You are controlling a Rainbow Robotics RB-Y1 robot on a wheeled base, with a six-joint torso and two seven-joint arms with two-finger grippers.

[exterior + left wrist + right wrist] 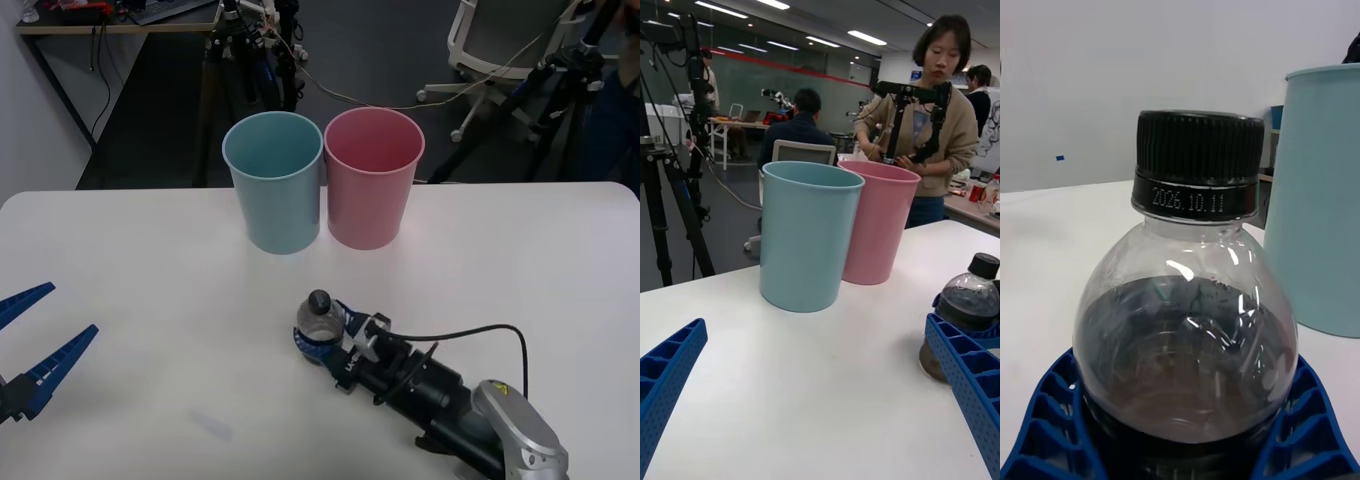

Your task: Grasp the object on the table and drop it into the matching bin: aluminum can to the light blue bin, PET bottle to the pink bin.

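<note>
Standing upright between right gripper's (322, 338) closed fingers, PET bottle (319, 325), dark-bottomed; left gripper (35, 335) wide.

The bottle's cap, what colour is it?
Black. The cap on the PET bottle shows best in the right wrist view, with ridges around its side.

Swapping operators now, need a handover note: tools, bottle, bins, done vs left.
Right tool: fingers around the body of the PET bottle, which stands upright on the table, in front of the bins.
Left tool: open, idle over the table's left edge.
Light blue bin and pink bin: side by side at the table's far side, blue on the left.
Done: approach; the grip looks closed or nearly so.
Left: lift the bottle, carry it to the pink bin, release.
</note>
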